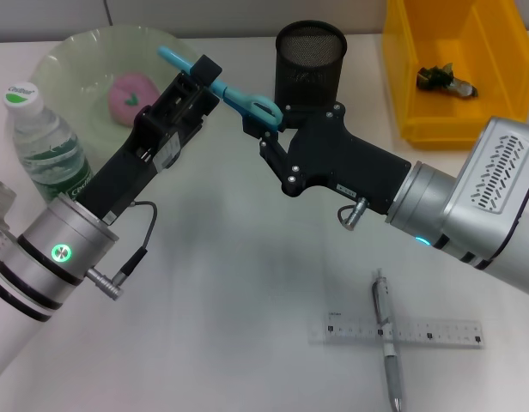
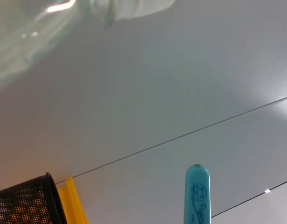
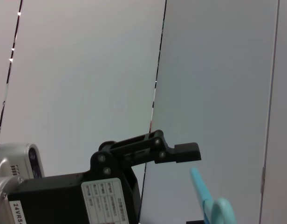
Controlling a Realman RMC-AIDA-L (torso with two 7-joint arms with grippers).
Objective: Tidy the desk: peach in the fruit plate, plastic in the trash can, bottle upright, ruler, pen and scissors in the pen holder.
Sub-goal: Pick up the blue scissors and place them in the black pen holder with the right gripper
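The teal scissors [image 1: 221, 87] are clamped by the right gripper [image 1: 263, 127], held above the surface [image 1: 247, 283] beside the mesh pen holder [image 1: 310, 53]. The brand text "C'estbon" is legible on the bottle's cap. The pen [image 1: 386, 343] is laid across the ruler [image 1: 395, 331]

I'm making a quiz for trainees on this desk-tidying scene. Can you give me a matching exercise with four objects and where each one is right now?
Things:
1. peach
2. scissors
3. pen
4. plastic scrap

Places:
A. lying across the ruler on the desk
B. inside the yellow bin
C. in the green fruit plate
D. held in the air by the right gripper, beside the pen holder

Pairs: 1-C, 2-D, 3-A, 4-B
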